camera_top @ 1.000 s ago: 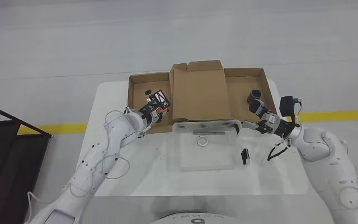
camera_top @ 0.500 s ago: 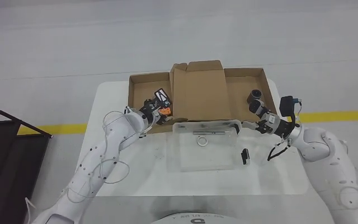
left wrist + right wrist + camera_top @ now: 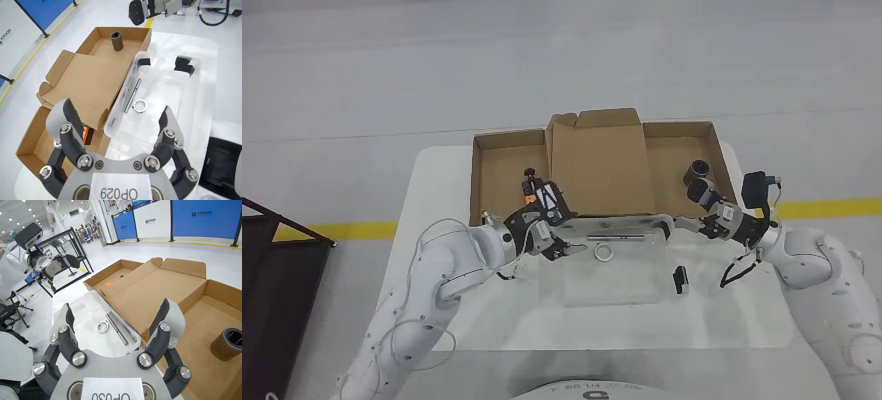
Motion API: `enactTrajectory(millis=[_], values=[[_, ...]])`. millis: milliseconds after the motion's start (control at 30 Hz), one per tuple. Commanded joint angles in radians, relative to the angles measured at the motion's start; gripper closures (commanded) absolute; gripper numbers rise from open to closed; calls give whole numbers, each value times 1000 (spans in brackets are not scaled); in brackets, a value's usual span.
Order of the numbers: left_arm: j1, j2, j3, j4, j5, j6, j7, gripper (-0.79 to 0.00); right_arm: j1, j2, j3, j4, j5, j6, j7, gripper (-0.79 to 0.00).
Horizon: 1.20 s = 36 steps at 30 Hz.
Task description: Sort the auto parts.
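Metal ring [image 3: 603, 252] lies flat in the clear tray [image 3: 612, 285] on the worktop [image 3: 712, 320], just at 3 o'clock from the wide-open, empty left gripper [image 3: 118, 110], seemingly the nearer one; at its 12 o'clock the steel rod [image 3: 620, 238] runs 9-to-3 along the tray's far wall, the right gripper [image 3: 117, 308] beyond, likewise spread and empty.

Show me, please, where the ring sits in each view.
Top view: ring in the tray, beside the rod, on the robot's side.
Left wrist view: ring in the tray, beside the rod.
Right wrist view: ring in the tray, beside the rod.
Shared landmark: the rod.
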Motion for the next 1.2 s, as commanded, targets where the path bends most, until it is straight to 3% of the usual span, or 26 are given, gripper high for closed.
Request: enactTrajectory(millis=[0,200,300,500,733,1000,1167], values=[[0,0,0,0,1,-1,1,-785,0,0,0,0,0,0,0,-785],[7,0,22,14,0,-30,20,-785,0,0,0,0,0,0,0,-785],[-10,-4,82,25,30,-87,29,-763,0,0,0,0,0,0,0,-785],[-122,-38,252,177,57,-122,26,-677,0,0,0,0,0,0,0,-785],[-244,-97,415,353,64,-72,31,-674,0,0,0,0,0,0,0,-785],[-315,-137,471,458,39,2,31,-499,0,0,0,0,0,0,0,-785],[-336,-155,499,507,30,31,-33,-508,0,0,0,0,0,0,0,-785]])
